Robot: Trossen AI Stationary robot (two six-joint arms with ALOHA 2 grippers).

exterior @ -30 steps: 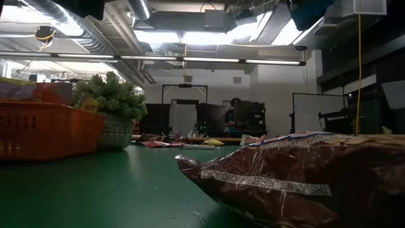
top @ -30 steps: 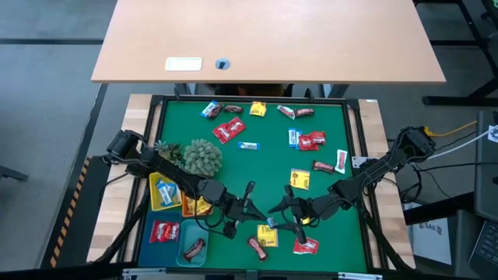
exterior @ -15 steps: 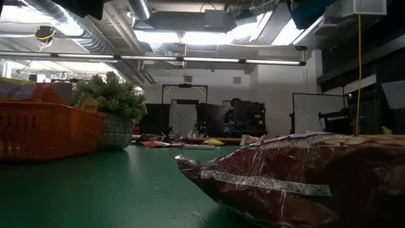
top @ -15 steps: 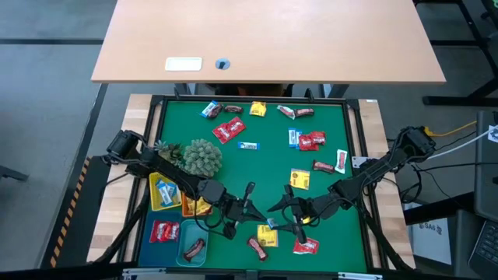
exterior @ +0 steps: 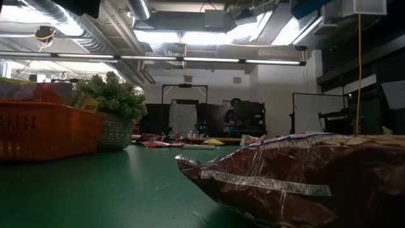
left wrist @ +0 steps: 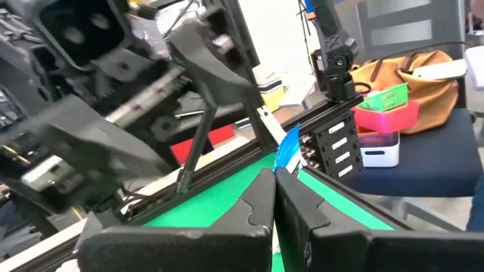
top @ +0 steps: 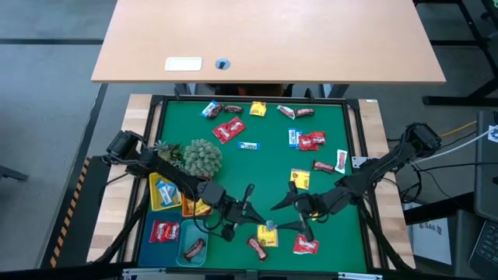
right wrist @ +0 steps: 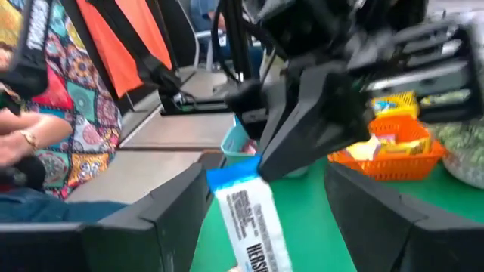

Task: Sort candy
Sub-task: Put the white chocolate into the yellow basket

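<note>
My left gripper (top: pixel 259 213) hovers over the near middle of the green mat (top: pixel 264 167), shut on a blue-white candy (right wrist: pixel 251 215). In the left wrist view the candy shows as a blue tip (left wrist: pixel 288 146) past the fingers. My right gripper (top: pixel 288 216) faces it from the right and is open. Its fingers stand on either side of the candy without touching. Red, yellow, brown and blue-white candy lies scattered over the mat, most of it at the far side (top: pixel 257 120). A brown wrapper (exterior: pixel 297 180) fills the lower right of the low view. My left gripper pinches one end of the blue-white candy (right wrist: pixel 231 178) between its two shut fingers. The fingers are level and come from the table's left. The rest of the candy sticks out past the fingertips, sloping down, clear of the mat.
Small trays stand at the near left: yellow (top: pixel 163 192), orange (top: pixel 194 207), one holding red packets (top: pixel 163 231), teal (top: pixel 192 246). A spiky plant ball (top: pixel 201 158) stands behind them. A wooden table (top: pixel 264 39) lies beyond the mat. A person's hand (right wrist: pixel 23 143) shows off the table.
My right gripper has risen a little and opened slightly wider, still by the candy. My left gripper has kept still with the blue-white candy.
</note>
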